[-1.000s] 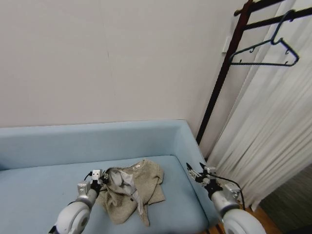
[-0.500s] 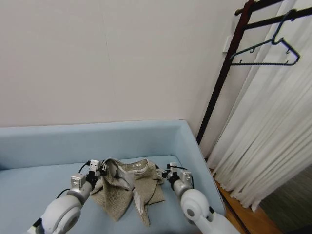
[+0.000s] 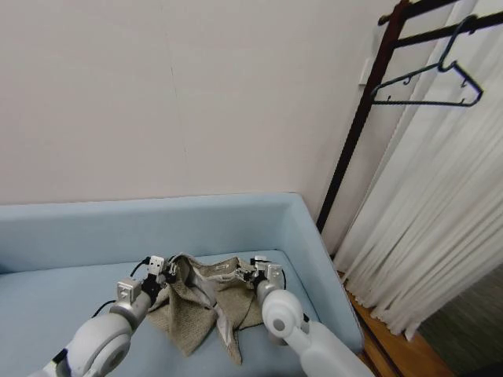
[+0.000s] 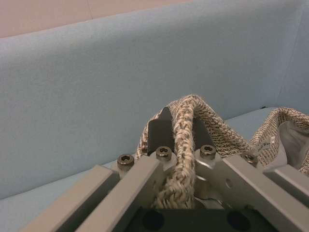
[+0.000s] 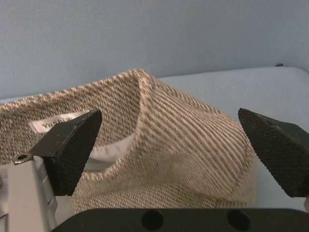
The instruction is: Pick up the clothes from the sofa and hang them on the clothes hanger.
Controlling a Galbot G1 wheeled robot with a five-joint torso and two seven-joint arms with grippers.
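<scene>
Left pincer (image 4: 179, 128): clamped on a thick knitted fold of the beige sweater (image 3: 206, 302). The fold runs up between its two dark pads (image 4: 158, 134). In the head view this pincer sits low and left of centre, at the garment's upper left corner, which it holds raised off the seat.

Right pincer (image 5: 174, 145): jaws wide, one tip on either side of the sweater's collar edge, nothing gripped. Cannot tell whether the tips touch the knit. In the head view it is low, about centre, at the garment's upper right corner.

Sweater: bunched, bottom centre of the head view. Its top edge spans between the two pincers and its lower part lies on the cushion. A label (image 5: 57, 123) shows inside the collar.

Sofa (image 3: 157, 228): light blue, its backrest crossing the lower part of the head view, with a pale wall (image 3: 157, 94) above.

Right side of the head view: dark rack (image 3: 355, 129) slanting upward. A black hanger (image 3: 428, 82) hangs from its bar at upper right. A white curtain (image 3: 432, 228) hangs below and behind.
</scene>
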